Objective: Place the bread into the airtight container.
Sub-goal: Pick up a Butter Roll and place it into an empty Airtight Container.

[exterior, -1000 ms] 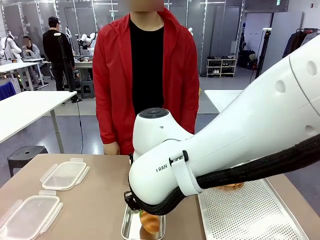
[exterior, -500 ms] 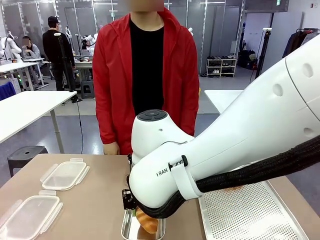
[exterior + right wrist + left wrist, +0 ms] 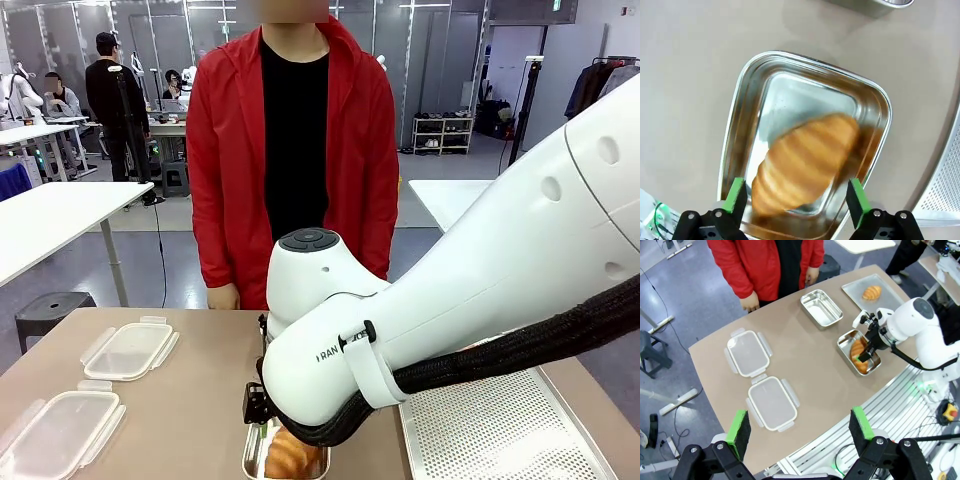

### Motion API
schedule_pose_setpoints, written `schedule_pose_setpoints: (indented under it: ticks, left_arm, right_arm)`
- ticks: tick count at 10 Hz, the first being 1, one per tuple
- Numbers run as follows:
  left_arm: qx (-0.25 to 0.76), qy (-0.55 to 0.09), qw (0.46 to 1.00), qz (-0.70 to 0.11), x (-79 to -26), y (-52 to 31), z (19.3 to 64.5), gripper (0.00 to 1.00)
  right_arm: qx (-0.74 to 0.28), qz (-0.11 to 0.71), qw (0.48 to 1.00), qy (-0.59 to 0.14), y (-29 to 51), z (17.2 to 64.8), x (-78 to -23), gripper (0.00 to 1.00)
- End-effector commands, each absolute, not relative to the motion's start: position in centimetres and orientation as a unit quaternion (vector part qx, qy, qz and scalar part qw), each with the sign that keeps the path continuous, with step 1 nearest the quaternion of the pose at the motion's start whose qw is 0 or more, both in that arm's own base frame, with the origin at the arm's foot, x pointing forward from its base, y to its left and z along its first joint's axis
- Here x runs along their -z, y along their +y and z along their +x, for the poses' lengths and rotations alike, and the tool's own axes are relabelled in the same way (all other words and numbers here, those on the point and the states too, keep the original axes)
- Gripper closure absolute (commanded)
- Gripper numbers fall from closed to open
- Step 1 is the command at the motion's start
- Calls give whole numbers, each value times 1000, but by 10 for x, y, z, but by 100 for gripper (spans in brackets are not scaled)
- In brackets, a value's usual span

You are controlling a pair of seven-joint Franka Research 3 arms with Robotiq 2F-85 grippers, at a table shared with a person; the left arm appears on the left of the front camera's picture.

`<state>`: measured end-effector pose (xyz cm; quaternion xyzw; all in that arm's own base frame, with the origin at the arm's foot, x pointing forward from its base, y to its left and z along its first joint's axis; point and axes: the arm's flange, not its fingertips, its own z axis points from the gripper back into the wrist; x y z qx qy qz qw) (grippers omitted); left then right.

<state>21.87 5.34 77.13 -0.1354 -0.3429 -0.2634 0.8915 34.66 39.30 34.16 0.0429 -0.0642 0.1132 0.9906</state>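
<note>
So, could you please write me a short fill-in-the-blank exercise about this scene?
The right gripper hangs with jaws ____ over the croissant.
The steel container nearer the person is ____.
A second croissant rests on the perforated ____.
The clear lids on the table number ____.
Missing: open, empty, tray, two.

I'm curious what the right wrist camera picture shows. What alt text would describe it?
A golden, slightly blurred bread lies in a shiny steel container on a tan table. The right claw hangs above it, green pads spread wide, holding nothing.
</note>
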Motion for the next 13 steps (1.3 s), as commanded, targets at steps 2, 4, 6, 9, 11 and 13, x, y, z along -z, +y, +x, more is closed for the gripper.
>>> schedule_pose_setpoints:
  ticks: [2, 4, 6, 9, 11, 13]
  left_arm:
    - [270, -341, 891, -130, -774, 54, 219, 0]
    - [270, -341, 891, -130, -774, 54, 219, 0]
    - [270, -341, 891, -130, -774, 54, 219, 0]
    - [270, -341, 891, -130, -774, 54, 219, 0]
    - [270, -341, 891, -130, -774, 54, 219, 0]
    - [270, -341, 891, -130, -774, 54, 219, 0]
  right_arm:
    - [-114, 44, 990, -70, 395, 348, -346, 0]
    - [-114, 44, 990, -70, 395, 348, -346, 0]
    - [-114, 44, 990, -70, 395, 348, -346, 0]
    - [-114, 44, 990, -70, 395, 348, -346, 0]
    - [-114, 44, 990, -70, 395, 348, -346, 0]
    - [-113, 45, 990, -67, 394, 347, -345, 2]
